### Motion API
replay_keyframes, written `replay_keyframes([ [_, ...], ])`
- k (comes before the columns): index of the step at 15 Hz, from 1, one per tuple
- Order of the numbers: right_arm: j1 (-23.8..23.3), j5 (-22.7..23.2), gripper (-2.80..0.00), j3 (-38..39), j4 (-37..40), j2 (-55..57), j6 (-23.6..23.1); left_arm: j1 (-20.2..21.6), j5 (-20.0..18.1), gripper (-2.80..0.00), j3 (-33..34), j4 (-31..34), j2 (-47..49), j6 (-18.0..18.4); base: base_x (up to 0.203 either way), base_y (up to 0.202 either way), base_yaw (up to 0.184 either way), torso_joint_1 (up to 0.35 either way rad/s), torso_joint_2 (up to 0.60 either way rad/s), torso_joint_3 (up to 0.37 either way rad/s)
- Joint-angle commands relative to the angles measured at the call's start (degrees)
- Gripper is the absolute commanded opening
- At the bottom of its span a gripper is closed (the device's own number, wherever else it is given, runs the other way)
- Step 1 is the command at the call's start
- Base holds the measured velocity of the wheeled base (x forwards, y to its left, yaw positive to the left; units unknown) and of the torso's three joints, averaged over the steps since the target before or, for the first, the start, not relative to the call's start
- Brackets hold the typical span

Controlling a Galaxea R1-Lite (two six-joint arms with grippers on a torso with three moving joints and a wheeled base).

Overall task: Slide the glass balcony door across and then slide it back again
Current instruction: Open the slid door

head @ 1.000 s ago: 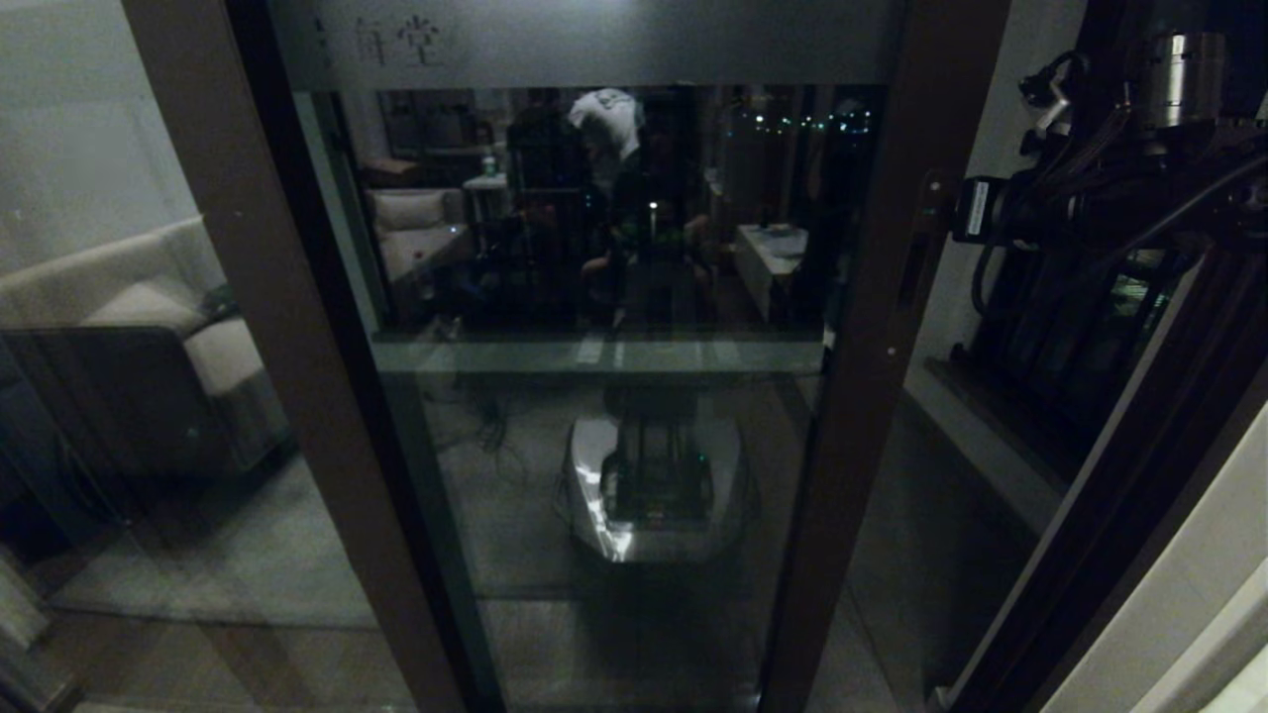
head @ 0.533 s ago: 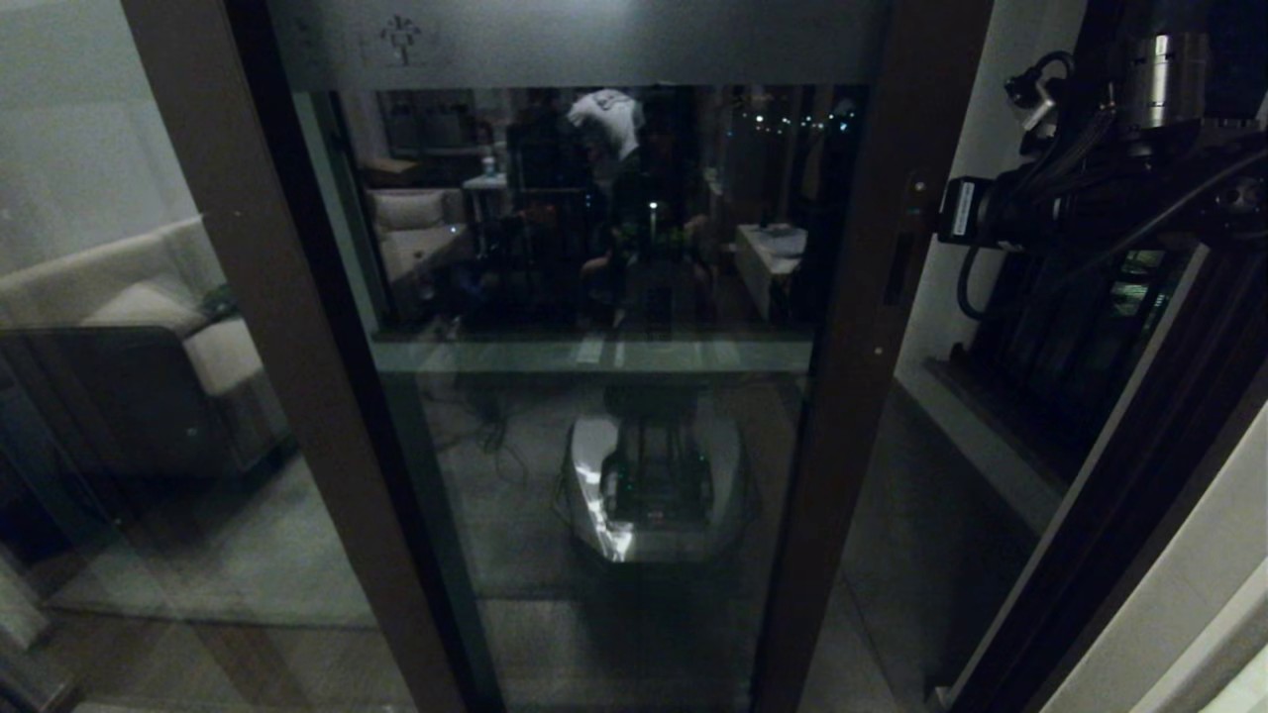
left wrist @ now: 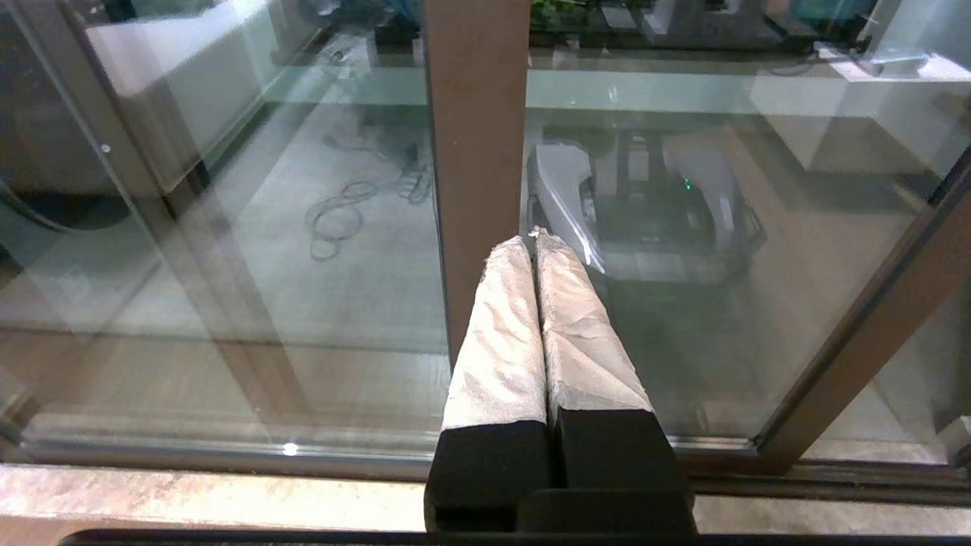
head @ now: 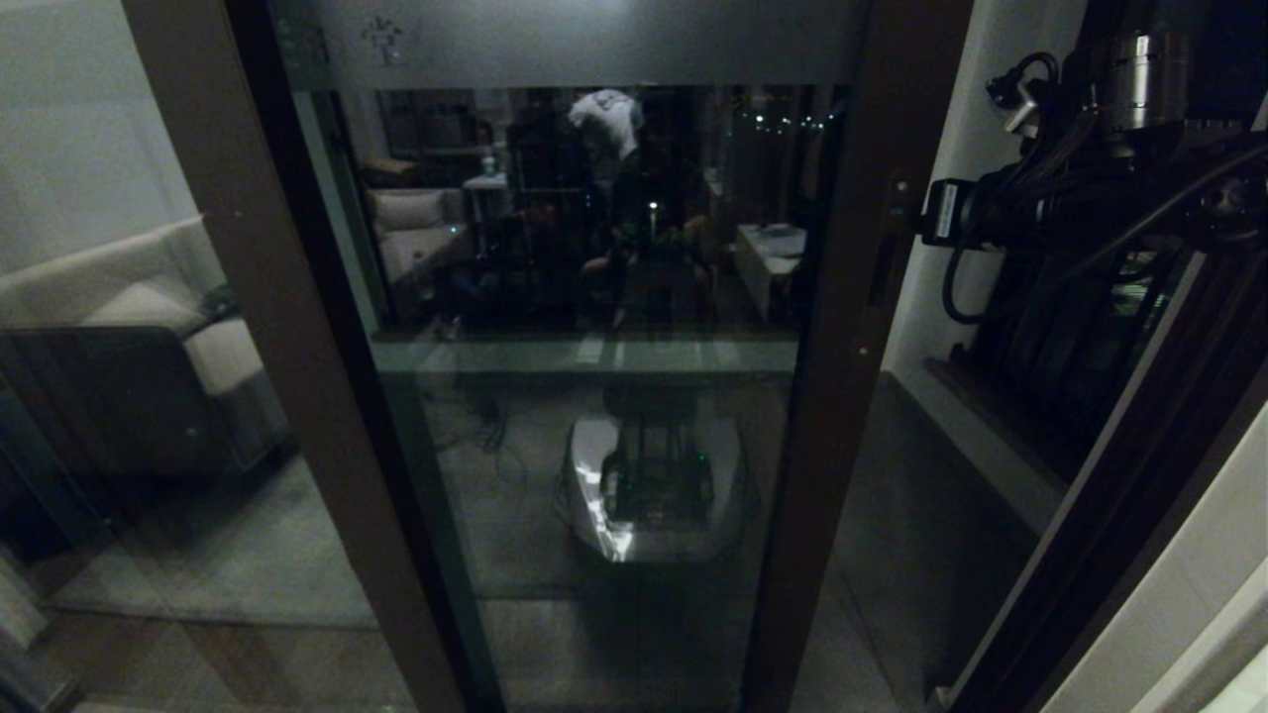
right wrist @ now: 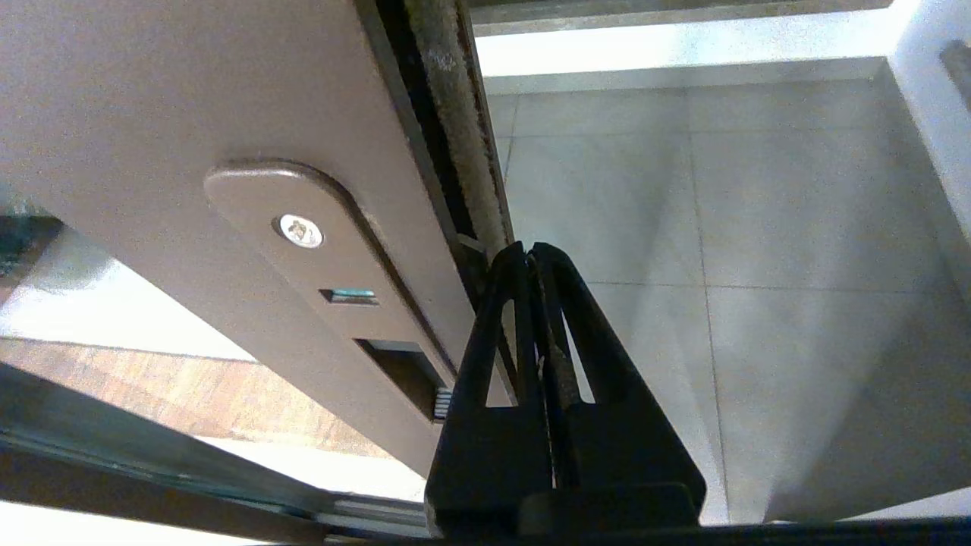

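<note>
**Right claw closed against the edge of the glass balcony door**

The right gripper [right wrist: 529,254] has its two black fingers pressed together with nothing between them. Their tips sit against the narrow edge of the glass balcony door [head: 594,327], on the dark seal strip [right wrist: 455,114] running along that edge. Just beside the fingers, on the face of the brown upright [right wrist: 190,114], lies the recessed slot handle [right wrist: 334,296] with its screw [right wrist: 300,230] and dark slot. Beyond the fingertips is a pale tiled floor [right wrist: 721,227].

From the head camera the right arm [head: 1070,198] reaches in from the right at handle height, its end meeting the door's right upright [head: 852,297]. The claw itself cannot be made out there. The frosted top strip [head: 594,40] carries a small mark at its left.

The left gripper [left wrist: 535,239] is also closed, its pale wrapped fingers [left wrist: 501,334] touching along their length. It points at a brown vertical frame member [left wrist: 474,152], with glass either side and the sill [left wrist: 227,493] below. Only this view shows it; the head camera does not.
</note>
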Motion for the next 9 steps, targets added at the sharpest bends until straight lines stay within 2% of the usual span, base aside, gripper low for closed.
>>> replay_keyframes([
  [1,0.9,0.0,-2.80,0.0,0.1,0.2,0.3,0.0,0.0,-2.80,0.0,0.0,0.0,0.0,0.000,0.000,0.000,0.000,0.00,0.000],
  [9,3.5,0.0,-2.80,-0.1,0.1,0.5,0.4,0.0,0.0,-2.80,0.0,0.0,0.0,0.0,0.000,0.000,0.000,0.000,0.00,0.000],
])
